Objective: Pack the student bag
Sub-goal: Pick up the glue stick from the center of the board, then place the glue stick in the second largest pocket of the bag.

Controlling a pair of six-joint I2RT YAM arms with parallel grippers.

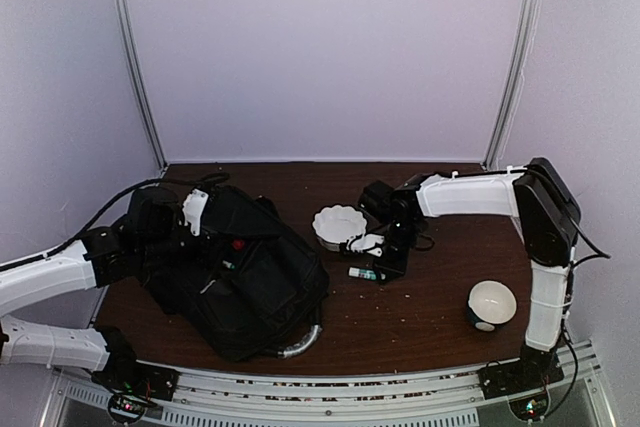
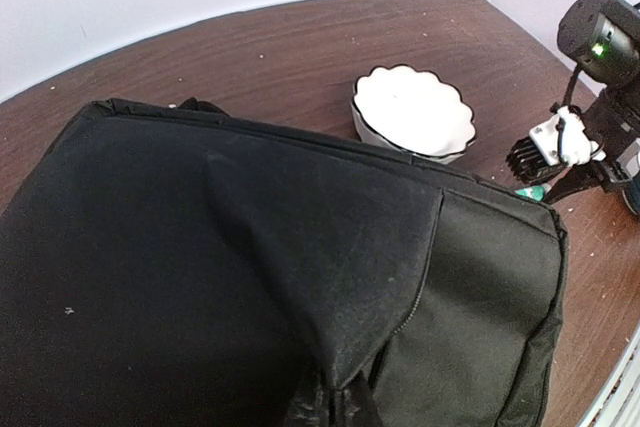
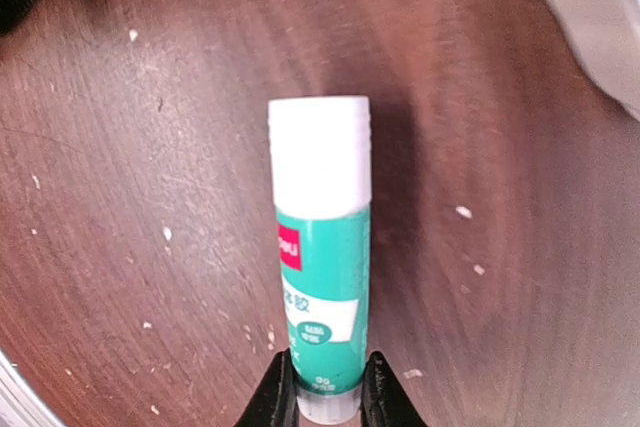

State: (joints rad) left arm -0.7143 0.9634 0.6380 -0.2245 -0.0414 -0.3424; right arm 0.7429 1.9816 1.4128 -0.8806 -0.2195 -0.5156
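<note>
Right wrist view is showing the right hand (image 3: 320, 392) pinching the glue stick (image 3: 320, 247) by its base, suggesting a deeper grip before carrying it to the student bag (image 1: 240, 277) lying left on the worktop (image 1: 420, 317).

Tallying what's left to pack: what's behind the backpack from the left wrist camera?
A white scalloped bowl, lower side covered by the backpack; anything lower is hidden.

Soft, even light from overhead, with a faint violet cast on the walls (image 1: 330, 47). Black bag (image 1: 235, 267) almost without detail from above, folds dimly lit in the left wrist view. Soft shadow right of the sharp glue stick (image 3: 320, 247) on the desk (image 3: 120, 197). Blurred bowl (image 3: 595, 17) in the top right corner there
</note>
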